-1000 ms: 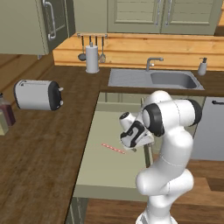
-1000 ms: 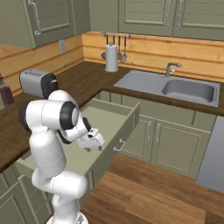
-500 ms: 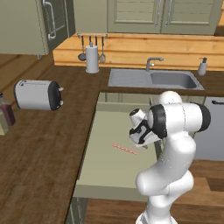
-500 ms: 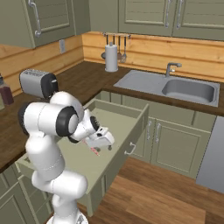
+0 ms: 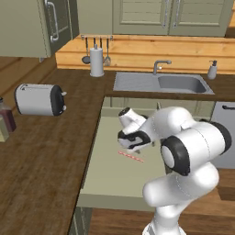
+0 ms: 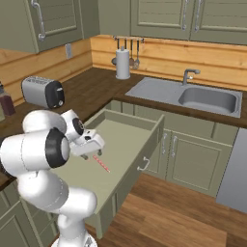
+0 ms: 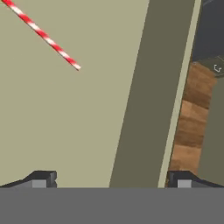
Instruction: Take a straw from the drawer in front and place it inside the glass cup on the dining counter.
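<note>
The drawer (image 5: 105,183) stands pulled open, and the straw (image 5: 131,157) lies flat on its floor, alone. My gripper (image 5: 133,146) hangs just above it, jaws spread wide, holding nothing.

No readable txt, labels, brands, nos. or signs are showing in any view.
</note>
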